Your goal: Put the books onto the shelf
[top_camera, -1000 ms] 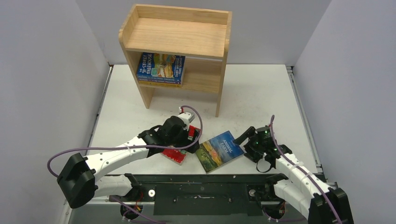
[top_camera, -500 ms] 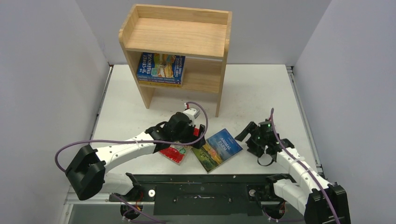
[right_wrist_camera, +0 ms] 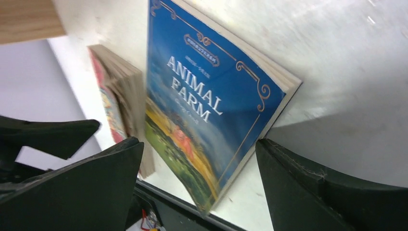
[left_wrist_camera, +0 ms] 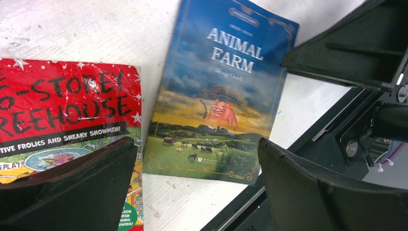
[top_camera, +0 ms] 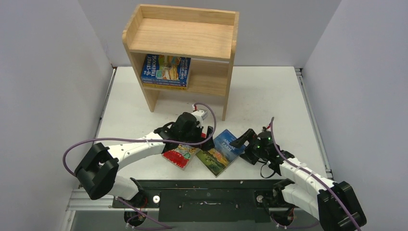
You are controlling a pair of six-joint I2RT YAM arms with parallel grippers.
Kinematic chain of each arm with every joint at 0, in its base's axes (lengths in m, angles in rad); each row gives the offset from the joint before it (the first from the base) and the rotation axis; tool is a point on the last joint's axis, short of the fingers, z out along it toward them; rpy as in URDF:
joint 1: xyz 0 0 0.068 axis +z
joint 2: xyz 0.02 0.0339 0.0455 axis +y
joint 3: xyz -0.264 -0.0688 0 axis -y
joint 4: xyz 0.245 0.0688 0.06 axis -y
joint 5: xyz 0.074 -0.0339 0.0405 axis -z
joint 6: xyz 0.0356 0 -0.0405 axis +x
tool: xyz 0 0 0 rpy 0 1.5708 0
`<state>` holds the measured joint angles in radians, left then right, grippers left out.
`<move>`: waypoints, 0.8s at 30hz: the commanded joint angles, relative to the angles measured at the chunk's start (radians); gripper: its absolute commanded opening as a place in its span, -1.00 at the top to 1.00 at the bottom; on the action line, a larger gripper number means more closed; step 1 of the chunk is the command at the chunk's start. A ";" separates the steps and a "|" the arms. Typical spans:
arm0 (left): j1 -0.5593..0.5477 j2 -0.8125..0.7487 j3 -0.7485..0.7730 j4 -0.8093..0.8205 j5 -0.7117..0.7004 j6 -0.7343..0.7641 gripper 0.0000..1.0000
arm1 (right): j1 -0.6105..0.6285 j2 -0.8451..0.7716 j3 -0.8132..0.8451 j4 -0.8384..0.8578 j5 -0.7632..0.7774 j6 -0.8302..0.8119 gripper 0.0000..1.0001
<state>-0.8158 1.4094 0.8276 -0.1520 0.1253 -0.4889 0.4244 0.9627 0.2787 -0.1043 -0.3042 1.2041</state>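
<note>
Top external: high, far, from 6 o'clock looking down. Left wrist faces 2 o'clock, right wrist 10; both close, sharing Animal Farm book.

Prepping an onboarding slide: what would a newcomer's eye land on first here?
First, the blue-green Animal Farm paperback, lying flat at the near side of the white table, flanked by the open left gripper and the open right gripper. Beside it, on its left, lies a red-bordered Treehouse book. Behind stands the light wooden shelf, with a flat stack of books on its inner level.
</note>
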 commanded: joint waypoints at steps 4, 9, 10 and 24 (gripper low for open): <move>-0.002 0.039 0.064 0.046 0.048 0.050 -0.93 | -0.115 0.075 -0.029 0.471 -0.086 -0.028 -0.80; -0.011 0.092 0.117 0.022 0.051 0.065 -0.93 | -0.117 0.016 0.076 0.049 0.021 -0.154 -0.80; -0.012 0.105 0.130 0.017 0.049 0.064 -0.93 | -0.108 0.009 0.091 -0.029 0.046 -0.168 -0.80; 0.015 0.259 0.116 0.181 0.117 0.012 -0.93 | 0.064 0.126 0.003 0.193 0.040 0.032 -0.47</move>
<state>-0.8104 1.6390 0.9295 -0.0746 0.1974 -0.4709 0.4797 1.0355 0.2745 -0.0105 -0.2684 1.2121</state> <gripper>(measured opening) 0.965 0.772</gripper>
